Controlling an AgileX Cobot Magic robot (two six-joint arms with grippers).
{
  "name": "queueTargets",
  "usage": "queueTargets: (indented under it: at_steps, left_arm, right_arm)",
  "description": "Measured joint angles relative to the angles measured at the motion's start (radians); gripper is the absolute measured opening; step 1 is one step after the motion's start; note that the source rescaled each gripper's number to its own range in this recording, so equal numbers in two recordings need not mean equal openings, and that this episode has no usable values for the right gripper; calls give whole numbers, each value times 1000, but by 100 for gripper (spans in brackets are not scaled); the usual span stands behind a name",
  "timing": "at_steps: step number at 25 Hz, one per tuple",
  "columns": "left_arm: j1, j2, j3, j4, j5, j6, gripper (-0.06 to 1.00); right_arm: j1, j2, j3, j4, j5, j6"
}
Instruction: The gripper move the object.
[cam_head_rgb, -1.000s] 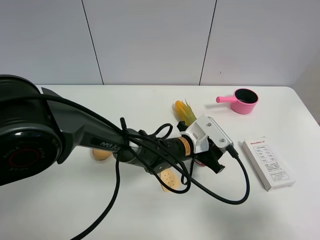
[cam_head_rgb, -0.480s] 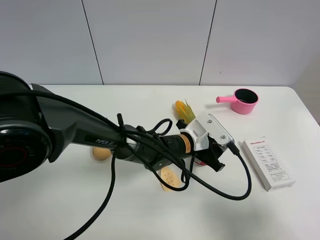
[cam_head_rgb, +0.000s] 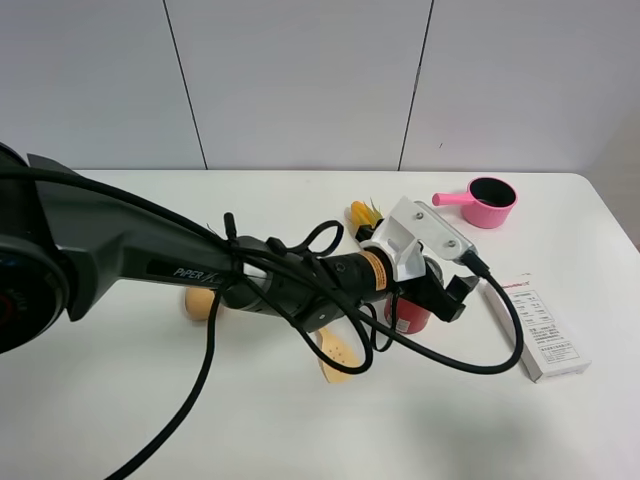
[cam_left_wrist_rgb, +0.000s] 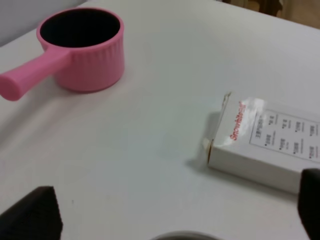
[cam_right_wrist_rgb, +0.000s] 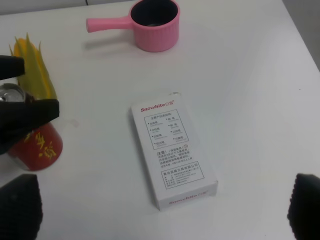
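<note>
The red can (cam_head_rgb: 407, 314) with a silver top stands on the white table, just right of the middle. My left gripper (cam_head_rgb: 432, 303), on the arm reaching across from the left, has its black fingers on either side of the can's upper part and is open. In the left wrist view only the can's silver rim (cam_left_wrist_rgb: 184, 235) shows between the left gripper's (cam_left_wrist_rgb: 172, 212) dark fingertips. The right wrist view shows the can (cam_right_wrist_rgb: 36, 146) between those fingers (cam_right_wrist_rgb: 29, 113). My right gripper (cam_right_wrist_rgb: 162, 207) is wide open and empty above the table.
A white Snowhite box (cam_head_rgb: 541, 329) lies just right of the can. A pink pot (cam_head_rgb: 489, 202) stands at the back right. Yellow corn (cam_head_rgb: 362, 213) lies behind the left gripper. Tan flat pieces (cam_head_rgb: 338, 357) lie under the arm. The table's right edge is close.
My left gripper has moved up a little. The red can now shows far more from under it.
</note>
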Motion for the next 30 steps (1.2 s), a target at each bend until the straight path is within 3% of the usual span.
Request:
queueTargets:
  at_steps: [6, 10, 16, 19, 23, 30]
  left_arm:
    - [0, -217, 0, 0, 145, -25, 88]
    - [9, -367, -1, -1, 303, 5, 88]
    - [90, -504, -1, -2, 647, 44, 88]
    - [174, -538, -1, -4, 814, 113, 88]
    - [305, -578, -1, -4, 959, 205, 88]
    - [546, -656, -1, -4, 997, 249, 88]
  right_arm:
    - [0, 0, 0, 0, 0, 0]
    - [0, 0, 0, 0, 0, 0]
    - [0, 0, 0, 0, 0, 0]
    - [0, 0, 0, 0, 0, 0]
    - [0, 0, 0, 0, 0, 0]
    - [0, 0, 0, 0, 0, 0]
